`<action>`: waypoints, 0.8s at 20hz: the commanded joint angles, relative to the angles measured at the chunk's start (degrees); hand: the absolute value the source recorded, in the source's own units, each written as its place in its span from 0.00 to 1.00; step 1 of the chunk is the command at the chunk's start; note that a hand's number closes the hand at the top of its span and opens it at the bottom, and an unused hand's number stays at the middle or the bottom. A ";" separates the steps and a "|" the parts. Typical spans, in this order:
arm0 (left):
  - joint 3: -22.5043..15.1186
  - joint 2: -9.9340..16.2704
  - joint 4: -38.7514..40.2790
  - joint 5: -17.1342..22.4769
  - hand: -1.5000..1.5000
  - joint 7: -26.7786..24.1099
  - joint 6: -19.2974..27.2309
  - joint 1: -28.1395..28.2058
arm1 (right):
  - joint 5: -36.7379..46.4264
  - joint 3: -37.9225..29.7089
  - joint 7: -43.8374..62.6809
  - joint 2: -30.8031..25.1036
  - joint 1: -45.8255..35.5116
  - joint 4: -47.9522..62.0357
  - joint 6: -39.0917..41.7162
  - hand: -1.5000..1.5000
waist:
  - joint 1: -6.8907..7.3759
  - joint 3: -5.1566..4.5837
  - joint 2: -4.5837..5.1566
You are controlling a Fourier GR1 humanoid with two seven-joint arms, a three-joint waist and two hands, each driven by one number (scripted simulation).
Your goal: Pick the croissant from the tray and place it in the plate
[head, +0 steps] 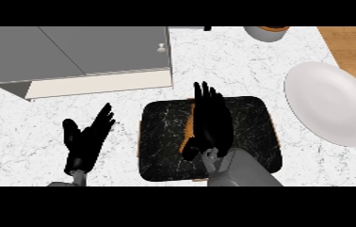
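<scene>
Since nothing's lifted yet, pick-up step: just starting.
Right hand (208, 122): over the tray (259, 127), fingers stretched out long and flat, covering most of the croissant (188, 135), holding nothing as far as can be seen.
Croissant: on the tray's middle, only an orange-brown sliver peeking out at the hand's left edge.
Next move, at a guess: curl round it, lift, swing right to the plate (323, 101).
Left hand (87, 139): resting open on the surface (230, 66), left of tray.
Looks: tray dark, marbled, rounded corners; plate plain white, smooth; surface speckled white stone.
</scene>
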 commanded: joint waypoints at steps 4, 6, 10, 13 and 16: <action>2.11 -1.21 4.87 -0.02 0.50 -2.65 -1.56 -1.87 | 1.52 1.80 5.32 1.65 -1.30 5.06 -2.87 0.00 | -0.13 -0.01 0.07; 2.12 0.61 -2.56 0.57 0.50 2.77 -1.11 -0.31 | 3.79 1.22 4.36 1.66 1.35 5.53 -0.22 0.00 | -0.12 0.02 -0.04; 2.48 0.00 0.19 -0.28 0.50 0.57 -1.53 -1.34 | 4.28 3.57 7.06 1.67 -0.89 10.84 -3.92 0.00 | 0.07 0.00 0.05; 3.78 0.24 0.68 0.40 0.50 -0.33 -2.66 -0.61 | 3.60 1.28 7.20 1.67 -2.11 9.54 -0.48 0.00 | -0.08 0.00 -0.01; -0.87 -2.83 -2.97 -3.32 0.50 0.06 0.38 2.99 | 2.88 4.33 7.16 1.67 -1.22 14.53 -5.72 0.00 | 0.43 0.02 0.00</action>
